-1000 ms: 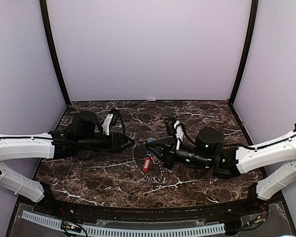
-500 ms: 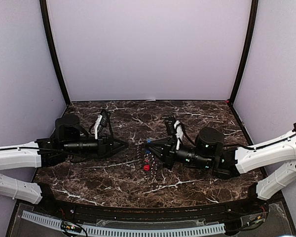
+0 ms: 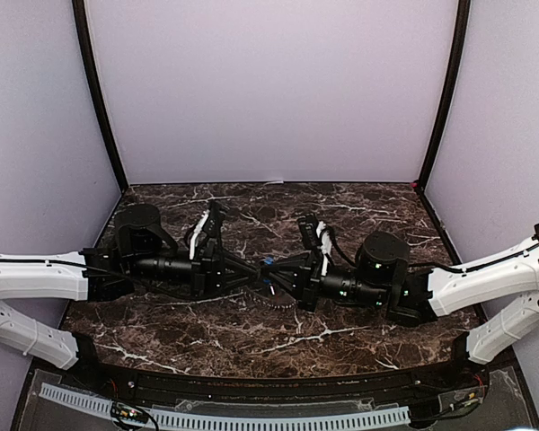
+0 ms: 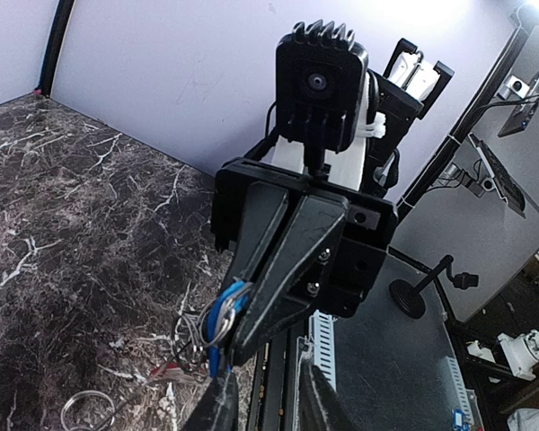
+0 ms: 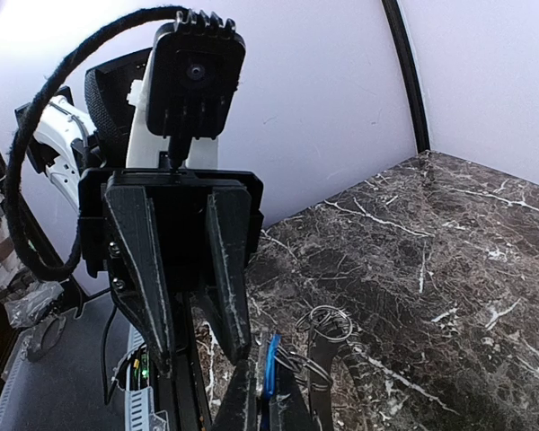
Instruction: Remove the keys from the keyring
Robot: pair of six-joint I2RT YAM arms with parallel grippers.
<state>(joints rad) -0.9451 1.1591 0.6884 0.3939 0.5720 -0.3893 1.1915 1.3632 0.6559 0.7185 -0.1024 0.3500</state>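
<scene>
**Keyring held mid-frame between two end effectors; pulling a key off looks to be under way.**

The toothed keyring shows as an arc just below centre in the top view, under both end effectors. I cannot tell if it clears the tabletop. The blue key stands at the tips of the right end effector, which is closed and appears to pinch it. The red key I cannot pick out. The left end effector faces it from the left, jaws part-way apart with nothing seen between them. Next, I judge, the left must grip the wire loops firmly, then draw away so the key slides free. Around them are a dark, white-veined tabletop, lilac walls and black posts.
</scene>
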